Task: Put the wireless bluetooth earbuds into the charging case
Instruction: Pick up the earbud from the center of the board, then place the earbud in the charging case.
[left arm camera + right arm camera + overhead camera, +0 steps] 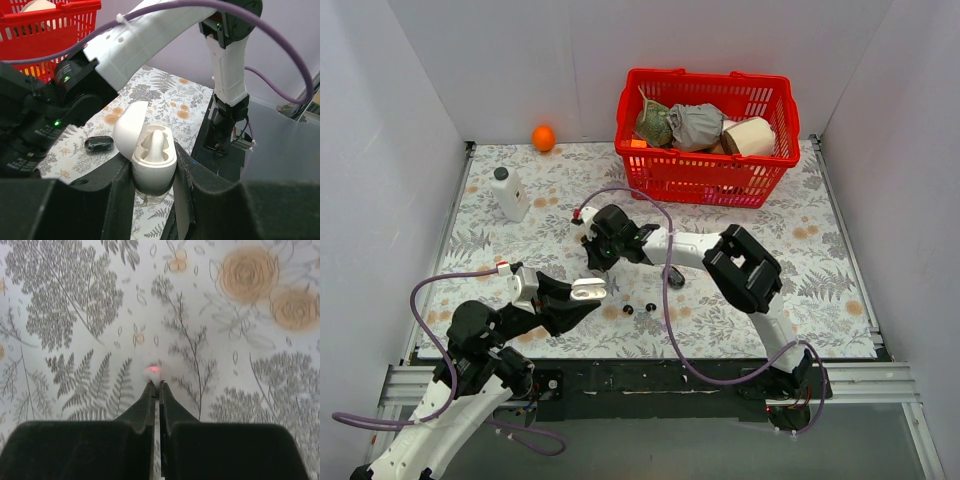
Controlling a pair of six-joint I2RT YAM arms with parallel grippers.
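The case (150,150) is pinched lid-open in the left end effector (152,180), apparently presented for loading. The right end effector (156,387) is pressed together on a small white earbud.

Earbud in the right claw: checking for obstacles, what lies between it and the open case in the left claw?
Nothing: bare flowered table between earbud and case, per top view.
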